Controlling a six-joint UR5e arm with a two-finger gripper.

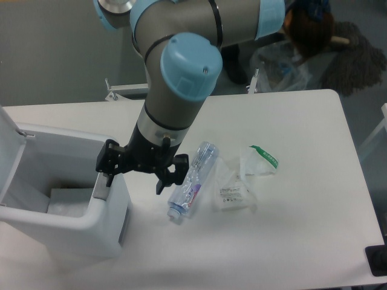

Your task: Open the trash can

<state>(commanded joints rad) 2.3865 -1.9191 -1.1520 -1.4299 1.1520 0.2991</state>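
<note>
The trash can (91, 223) is a large white boxy bin at the table's left edge. Its flat white lid (9, 151) stands raised at the far left, so the inside shows, with something white (68, 202) lying in it. My black gripper (138, 174) hangs just over the bin's right rim, near its back right corner. Its fingers (107, 164) are spread apart and hold nothing. A greyish rectangular patch (124, 225) shows on the bin's right side wall below the gripper.
A clear plastic bottle (193, 180) lies on the white table (302, 241) just right of the gripper. A crumpled clear wrapper with a green strip (243, 176) lies beside it. A plastic bag (281, 72) and a mop (351, 54) are behind the table.
</note>
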